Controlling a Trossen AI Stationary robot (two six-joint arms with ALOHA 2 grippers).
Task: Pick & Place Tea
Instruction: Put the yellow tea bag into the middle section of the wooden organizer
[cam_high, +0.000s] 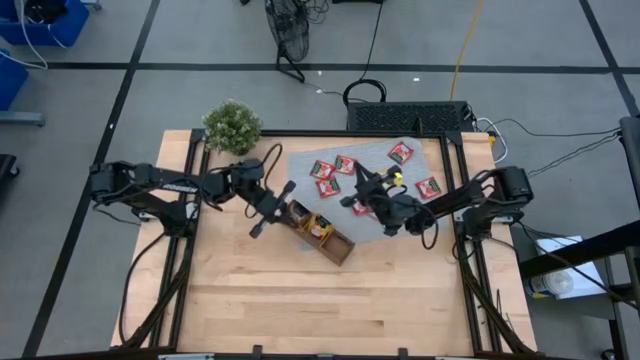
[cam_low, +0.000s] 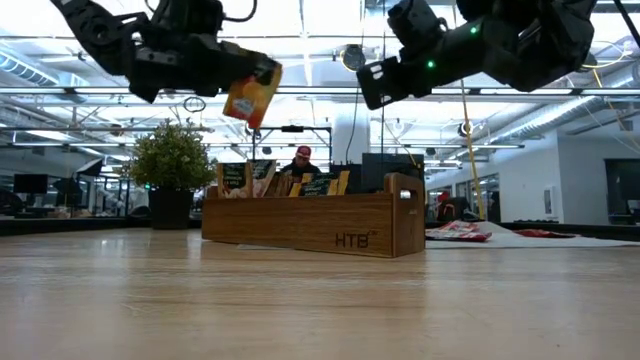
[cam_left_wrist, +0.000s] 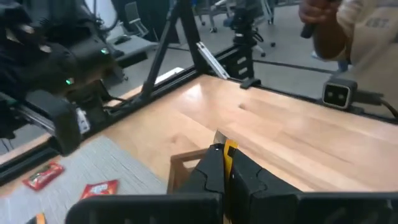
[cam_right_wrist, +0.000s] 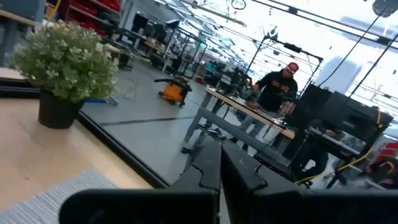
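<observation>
Bare wooden table (cam_low: 300, 300) fills the foreground of the low view, and behind it the tray (cam_low: 312, 225) is seen, with several sachets already standing in its compartments. Above the tray's end nearer the plant, the left gripper (cam_low: 228, 78) is held in the air, and its fingers are closed on an orange sachet (cam_low: 250, 95), which hangs tilted below them; in the left wrist view only a thin yellow edge (cam_left_wrist: 231, 152) is seen between the closed fingers. The right gripper (cam_high: 362, 183) is held above the grey mat (cam_high: 430, 160), with its fingers pressed together and nothing seen between them. On this mat the remaining red sachets (cam_high: 322, 169) are spread flat, some apart and some near each other. A potted plant (cam_high: 232, 126) stands at the far corner of the table. The sachet is judged to be very light, thin and a little flexible, with smooth foil that can slip, so it should be taken near one edge with a firm pinch. When it is lowered into a compartment, it could bend or catch on the tray wall.
</observation>
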